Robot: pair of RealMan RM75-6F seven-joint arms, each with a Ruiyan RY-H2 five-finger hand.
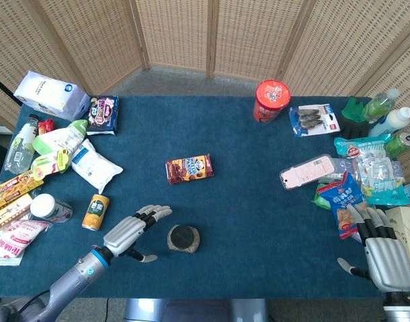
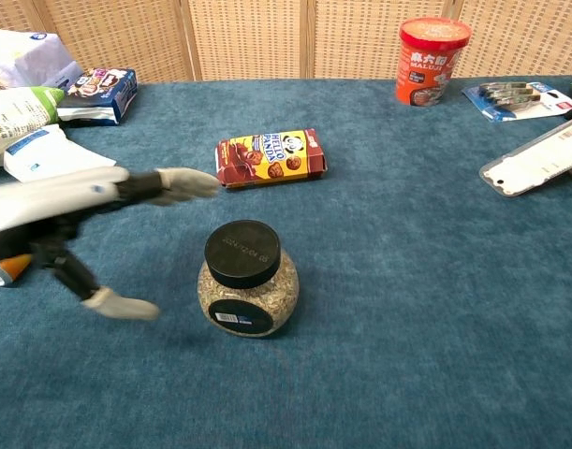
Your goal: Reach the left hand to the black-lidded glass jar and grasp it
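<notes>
Left hand (image 1: 132,232) spread wide, holding nothing, thumb and fingers (image 2: 178,182) apart, black-lidded glass jar (image 2: 247,279) just beside it (not touching).

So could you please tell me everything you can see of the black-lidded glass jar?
The jar is squat and round, of clear glass, filled with pale grainy contents. A flat black lid with faint print closes it, and a dark oval label with a white barcode patch sits on its front. It stands upright on the blue cloth, near the front edge, below the biscuit box. The left hand is open beside it, fingers spread, not touching it.
</notes>
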